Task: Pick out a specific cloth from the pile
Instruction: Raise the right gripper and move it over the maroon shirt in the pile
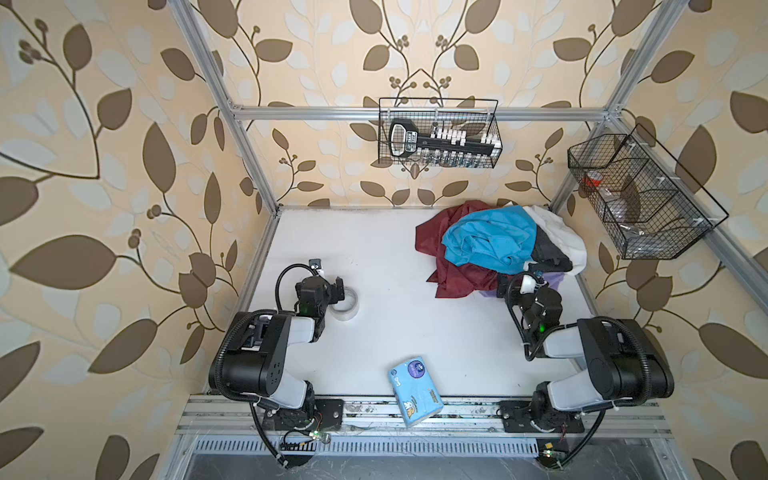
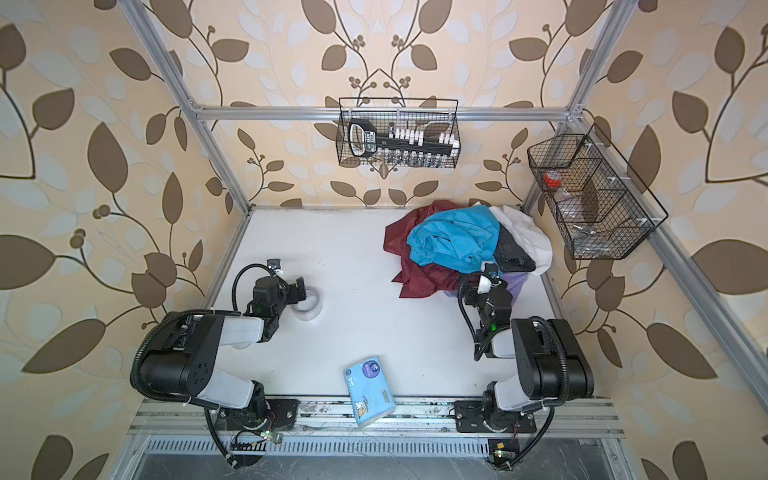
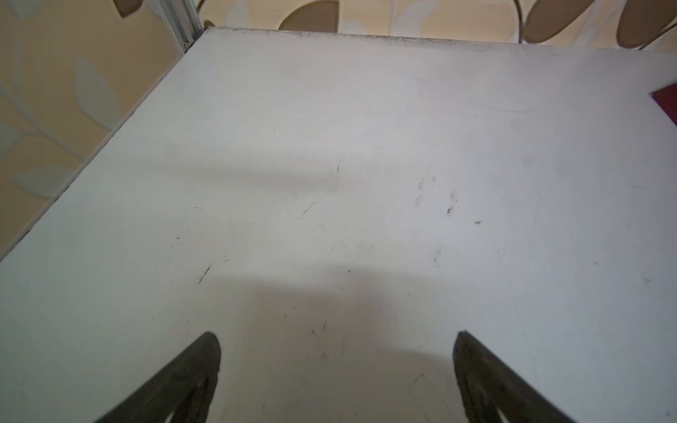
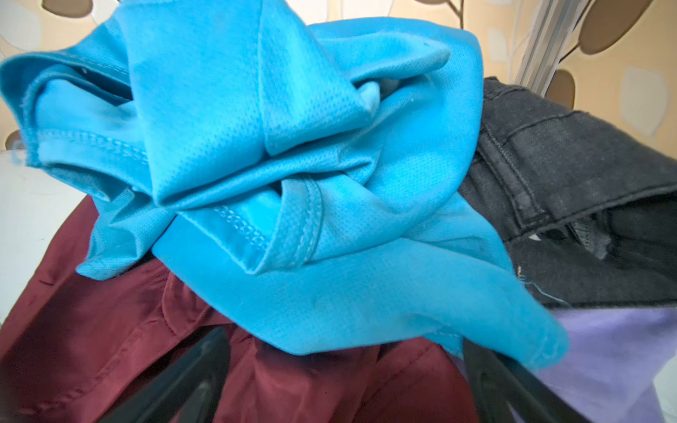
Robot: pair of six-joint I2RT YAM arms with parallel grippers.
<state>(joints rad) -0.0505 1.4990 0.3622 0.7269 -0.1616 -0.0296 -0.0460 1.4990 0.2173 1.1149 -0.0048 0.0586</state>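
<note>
1. Lying at about 1 o'clock on the white table (image 1: 395,257), toward its far right corner, the pile (image 1: 540,245) is heaping up a blue garment (image 1: 486,241), a white cloth (image 1: 561,232), a black-grey garment (image 1: 548,253) and a pale purple piece (image 1: 552,277).
2. Spreading out from under the blue garment, the maroon cloth (image 1: 461,278) is showing at the pile's 9 o'clock and 7 o'clock edges in both top views, resting on the table.
3. Hovering at the pile's 6 o'clock edge, the right gripper (image 4: 344,370) is standing with its fingers (image 4: 198,370) spread wide and released, holding nothing; in the right wrist view maroon fabric (image 4: 110,348) is lying between and below them, and the blue garment's lowest fold (image 4: 366,293) is hanging just above.
4. Sitting at about 9 o'clock on the table, well apart from the pile, the left gripper (image 3: 337,366) is also keeping its fingers (image 3: 183,381) parted and released over bare table.
5. Lying just beside the left gripper in a top view, a roll of clear tape (image 1: 347,305) is resting flat.
6. Resting at 6 o'clock, a blue tissue pack (image 1: 414,391) is overhanging the table's near edge.
</note>
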